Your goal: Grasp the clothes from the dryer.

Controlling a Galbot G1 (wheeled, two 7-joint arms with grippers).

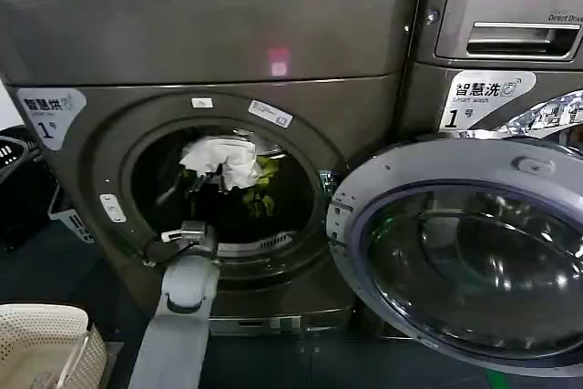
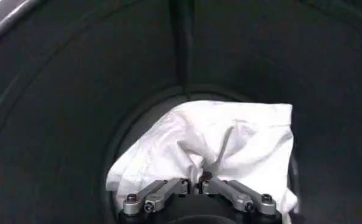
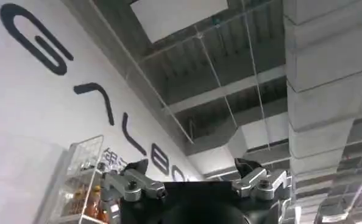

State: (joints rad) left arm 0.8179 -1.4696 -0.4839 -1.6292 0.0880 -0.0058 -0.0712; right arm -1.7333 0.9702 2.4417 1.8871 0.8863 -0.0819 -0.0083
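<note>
- Your dryer [image 1: 228, 52] takes up the left of the head view. Its round door [image 1: 465, 252] is swung open to the right, next to the LG machine [image 1: 510, 34].
- Your left arm [image 1: 178, 325] reaches up through the port, with its wrist at the lower rim.
- The clothes are inside the drum: the white-grey cloth [image 1: 223, 161] is held up near the top of the opening. The yellow-green garment [image 1: 262, 181] sits just behind and below it.
- Your left gripper [image 2: 199, 181] is closed, pinching a fold of the white-grey cloth between its fingertips in the left wrist view.
- Your right gripper [image 3: 196, 173] points up at the ceiling, jaws spread apart and holding nothing.
- A woven basket [image 1: 41, 343] sits at the lower left.
</note>
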